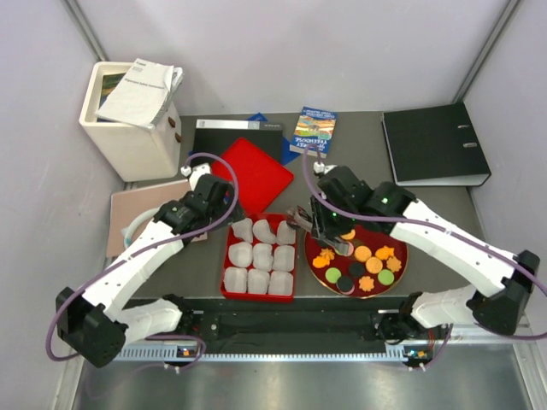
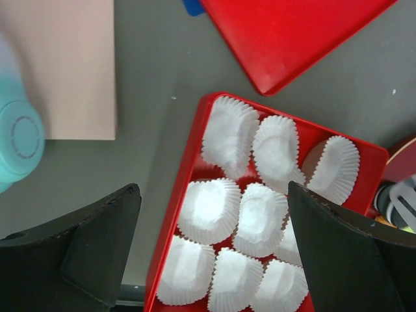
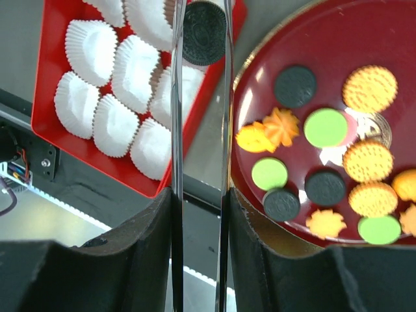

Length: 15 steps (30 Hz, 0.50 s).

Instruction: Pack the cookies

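Observation:
Cookies (image 3: 325, 127), round discs in black, green and orange plus orange flower shapes, lie on a dark red plate (image 1: 400, 246) right of centre. My right gripper (image 3: 200, 195) is shut on a pair of metal tongs (image 3: 177, 97). The tong tips pinch one black cookie (image 3: 204, 31) above the right edge of the red tray (image 1: 226, 256), which is filled with white paper liners (image 2: 211, 208). In the top view the right gripper (image 1: 314, 224) hangs between tray and plate. My left gripper (image 2: 211, 214) stands open and holds nothing, hovering over the tray's left part (image 1: 220, 198).
A red lid (image 1: 252, 171) lies behind the tray. A white box with papers (image 1: 132, 120) is at the back left, a black binder (image 1: 434, 143) at the back right, a booklet (image 1: 314, 130) between them. A beige board (image 2: 58, 65) and a teal object (image 2: 19, 136) lie left.

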Each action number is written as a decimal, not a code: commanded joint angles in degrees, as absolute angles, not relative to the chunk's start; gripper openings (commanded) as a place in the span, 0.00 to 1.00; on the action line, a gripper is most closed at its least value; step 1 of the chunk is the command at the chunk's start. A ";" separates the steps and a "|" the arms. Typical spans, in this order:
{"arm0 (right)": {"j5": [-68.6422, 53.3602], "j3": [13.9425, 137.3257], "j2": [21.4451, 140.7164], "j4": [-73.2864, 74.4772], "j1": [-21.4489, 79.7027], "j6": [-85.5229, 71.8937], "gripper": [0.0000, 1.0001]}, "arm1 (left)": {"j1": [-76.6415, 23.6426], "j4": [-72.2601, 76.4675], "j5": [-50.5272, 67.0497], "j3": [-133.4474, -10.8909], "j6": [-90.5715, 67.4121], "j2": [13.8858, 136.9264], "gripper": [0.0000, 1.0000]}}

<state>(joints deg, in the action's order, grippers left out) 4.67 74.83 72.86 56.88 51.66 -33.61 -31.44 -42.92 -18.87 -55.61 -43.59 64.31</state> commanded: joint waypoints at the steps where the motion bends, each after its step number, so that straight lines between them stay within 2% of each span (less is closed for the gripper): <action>1: 1.50 80.41 76.19 50.36 52.64 -30.32 0.30 | -30.85 -45.88 -21.70 -54.67 -44.03 61.97 0.99; 15: -3.34 86.92 87.97 47.90 54.14 -27.77 0.32 | -30.15 -47.29 -21.62 -52.38 -44.03 59.41 0.99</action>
